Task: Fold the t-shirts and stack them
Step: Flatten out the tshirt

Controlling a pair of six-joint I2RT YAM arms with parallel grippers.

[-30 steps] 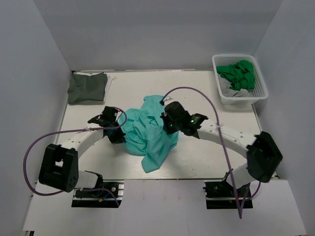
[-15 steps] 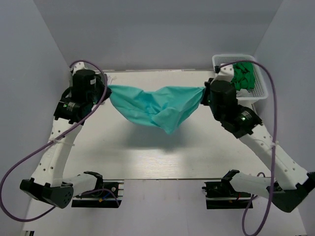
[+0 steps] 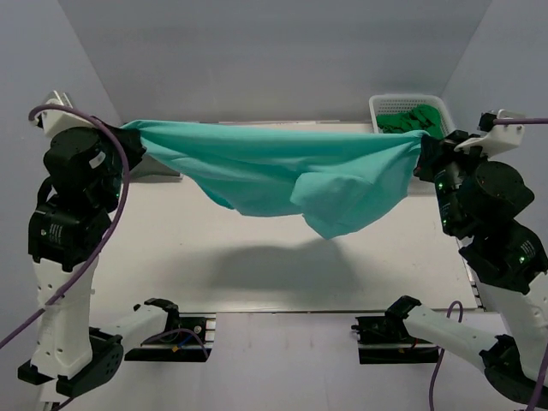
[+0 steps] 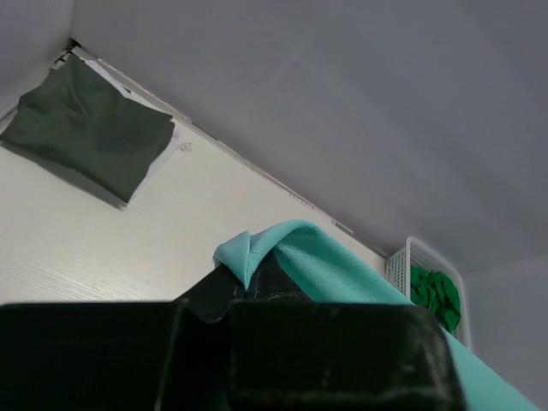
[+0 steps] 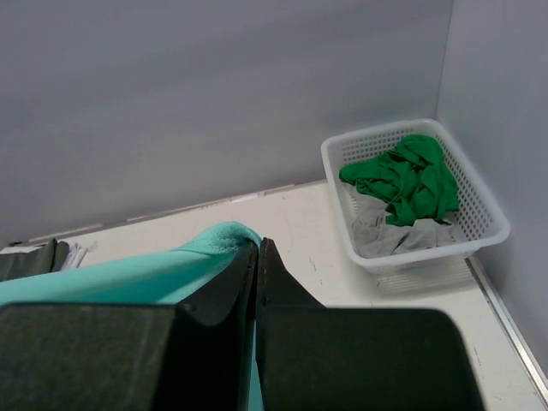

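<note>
A teal t-shirt (image 3: 291,167) hangs stretched wide in the air above the table, sagging to a point at its middle right. My left gripper (image 3: 128,141) is shut on its left edge, high at the far left; in the left wrist view the teal cloth (image 4: 300,257) folds over the left gripper (image 4: 244,278). My right gripper (image 3: 421,154) is shut on the right edge; the teal cloth (image 5: 171,270) is pinched in the right gripper (image 5: 257,248). A folded dark grey-olive t-shirt (image 4: 86,128) lies at the table's far left corner.
A white basket (image 5: 479,214) at the far right holds crumpled green cloth (image 5: 402,175) and grey cloth (image 5: 402,233); it also shows in the top view as the basket (image 3: 385,104). The white table (image 3: 214,265) lies under the shirt's shadow. Grey walls close in on three sides.
Both grippers rose from the table with the crumpled teal shirt and pulled far apart, left going left and right going right. The shirt went from a heap to a wide taut span.
</note>
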